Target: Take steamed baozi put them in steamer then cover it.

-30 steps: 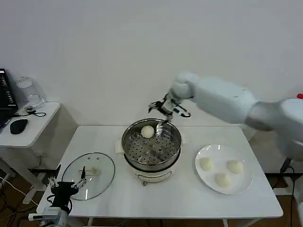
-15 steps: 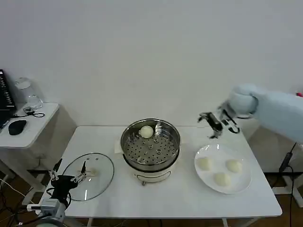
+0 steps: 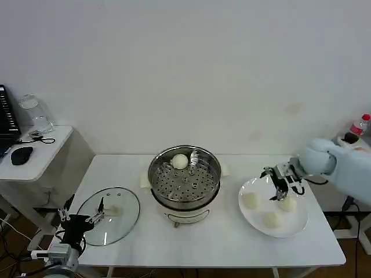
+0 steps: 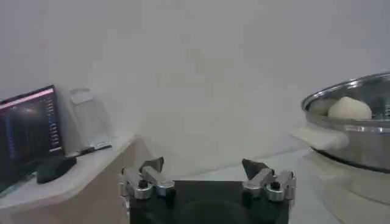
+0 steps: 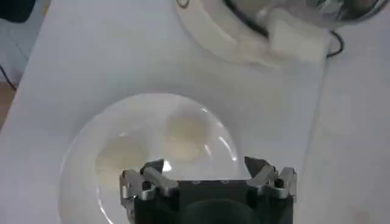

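Observation:
The steamer (image 3: 184,176) stands mid-table with one baozi (image 3: 180,161) on its perforated tray, at the far side. Three more baozi (image 3: 251,200) (image 3: 287,203) (image 3: 271,219) lie on a white plate (image 3: 290,227) to the right. My right gripper (image 3: 282,193) hangs open well above the plate's far part, nothing between its fingers. The right wrist view has that gripper (image 5: 204,165) over the plate (image 5: 140,112), with two baozi (image 5: 186,135) (image 5: 119,155) below it. The cover (image 3: 108,207) lies flat on the table at the left. My left gripper (image 3: 81,220) waits open at the cover's near-left edge.
A side table (image 3: 35,153) with a mouse and a jar stands to the left, beside a monitor (image 4: 27,122). In the left wrist view the steamer (image 4: 359,122) rises ahead with its baozi (image 4: 349,108). A bottle (image 3: 357,126) stands at the far right.
My right arm has swung from the steamer's far rim rightward and down to some way above the plate. The baozi stays in the steamer. The left arm has barely moved.

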`<state>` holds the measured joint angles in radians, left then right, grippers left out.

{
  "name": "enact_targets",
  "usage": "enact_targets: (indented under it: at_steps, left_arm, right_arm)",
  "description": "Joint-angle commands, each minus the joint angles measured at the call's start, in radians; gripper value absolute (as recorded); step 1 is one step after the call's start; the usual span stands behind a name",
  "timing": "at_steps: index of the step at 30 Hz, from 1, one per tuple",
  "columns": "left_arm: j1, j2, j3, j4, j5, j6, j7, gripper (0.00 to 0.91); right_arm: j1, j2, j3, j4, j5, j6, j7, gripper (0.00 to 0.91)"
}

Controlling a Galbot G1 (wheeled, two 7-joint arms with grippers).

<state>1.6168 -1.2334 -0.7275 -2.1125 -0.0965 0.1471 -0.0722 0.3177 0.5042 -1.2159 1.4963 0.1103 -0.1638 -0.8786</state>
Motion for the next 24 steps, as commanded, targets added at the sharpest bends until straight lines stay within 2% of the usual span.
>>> enact_targets:
  at_steps: [1, 4, 17, 24]
  left_arm:
    - [-0.001, 0.000, -0.008, -0.001, -0.005, 0.003, 0.000, 0.907]
    - [0.001, 0.000, -0.011, 0.000, -0.003, 0.003, 0.000, 0.907]
    - [-0.005, 0.007, -0.027, 0.014, -0.006, 0.003, 0.001, 0.907]
    - [-0.005, 0.007, -0.031, 0.019, -0.007, 0.003, 0.001, 0.907]
  right_arm:
    - [-0.173, 0.003, 0.118, -0.042, -0.012, -0.038, 0.016, 0.907]
    - [-0.187, 0.032, 0.129, -0.074, -0.021, -0.054, 0.022, 0.907]
    - [-0.227, 0.159, 0.147, -0.179, -0.064, -0.042, 0.039, 0.907]
    - [-0.230, 0.208, 0.145, -0.229, -0.079, -0.044, 0.027, 0.907]
